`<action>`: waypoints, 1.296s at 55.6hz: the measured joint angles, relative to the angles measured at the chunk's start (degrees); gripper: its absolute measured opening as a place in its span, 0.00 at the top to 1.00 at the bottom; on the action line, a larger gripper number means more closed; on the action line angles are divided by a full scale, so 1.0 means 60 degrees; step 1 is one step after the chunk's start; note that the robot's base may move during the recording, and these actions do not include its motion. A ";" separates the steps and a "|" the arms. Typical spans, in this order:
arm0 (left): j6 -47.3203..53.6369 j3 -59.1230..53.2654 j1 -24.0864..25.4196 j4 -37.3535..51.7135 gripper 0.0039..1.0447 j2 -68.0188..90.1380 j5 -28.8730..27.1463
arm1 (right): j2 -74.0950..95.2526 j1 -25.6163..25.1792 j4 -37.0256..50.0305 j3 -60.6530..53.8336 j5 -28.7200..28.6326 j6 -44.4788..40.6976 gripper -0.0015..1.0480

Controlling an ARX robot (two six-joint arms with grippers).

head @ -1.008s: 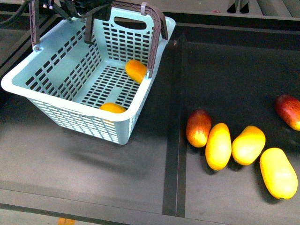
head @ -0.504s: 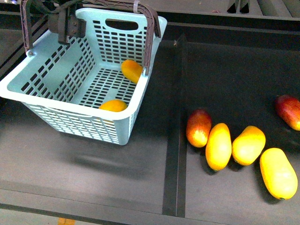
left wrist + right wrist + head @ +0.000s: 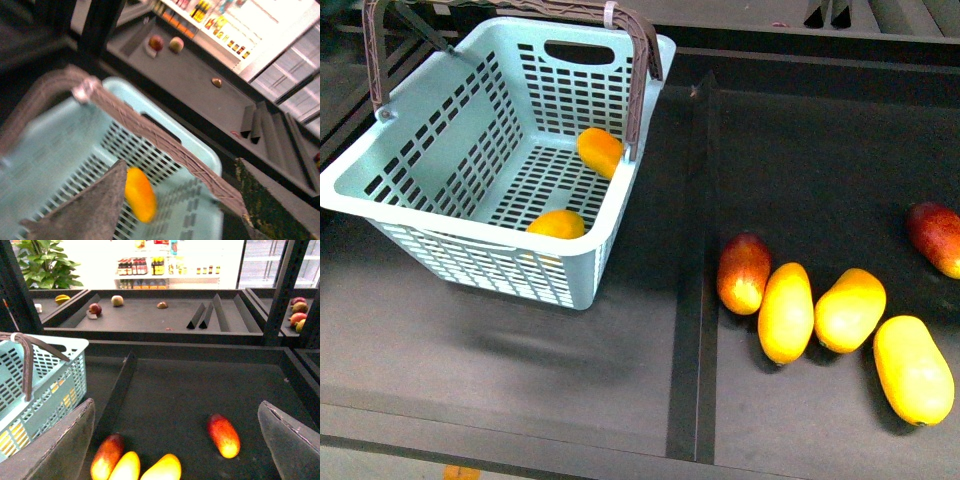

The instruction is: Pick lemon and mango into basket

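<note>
Front view: I see no arm. Basket (image 3: pixel 440 215) holds mango (image 3: pixel 600 151) by far wall under brown handle (image 3: pixel 638 75), lemon (image 3: pixel 557 224) against near wall. Outside, four fruits in row plus red-blushed mango (image 3: pixel 937 236) apart.

Left wrist view: blurred. Left gripper (image 3: pixel 175 200) above basket (image 3: pixel 195 210); mango (image 3: pixel 140 194) below, just beside one finger (image 3: pixel 85 210). Jaws apart, nothing held.

Right wrist view: I note right gripper (image 3: pixel 177 440) spread wide, empty. Red-blushed mango (image 3: pixel 224 435) between fingers, below; basket (image 3: pixel 45 390) off to one side.
</note>
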 joint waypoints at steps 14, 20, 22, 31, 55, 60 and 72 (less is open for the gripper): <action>0.4364 -0.3078 0.0838 0.1428 0.90 -0.2455 0.0721 | 0.0004 0.0000 0.0000 0.0000 0.0000 0.0000 0.08; 0.4590 -0.4054 0.1071 0.2018 0.97 -0.2954 0.0958 | 0.0004 0.0000 0.0000 0.0004 -0.0004 0.0000 0.08; 0.4612 -0.4273 0.1133 0.2018 0.97 -0.3107 0.0998 | 0.0000 0.0000 0.0000 0.0004 0.0000 0.0000 0.08; 0.4681 -0.5584 0.1555 0.1377 0.97 -0.5038 0.1417 | 0.0004 0.0000 0.0000 0.0000 0.0000 0.0000 0.08; 0.4728 -0.6849 0.2313 -0.1708 0.97 -0.9395 0.2160 | 0.0004 0.0000 0.0000 0.0004 0.0000 0.0000 0.08; 0.4728 -0.6951 0.2313 -0.2342 0.97 -1.0131 0.2160 | 0.0004 0.0000 0.0000 0.0000 0.0000 -0.0004 0.08; 0.4728 -0.6983 0.2313 -0.3752 0.97 -1.1690 0.2164 | 0.0004 0.0000 0.0000 0.0004 0.0000 0.0000 0.08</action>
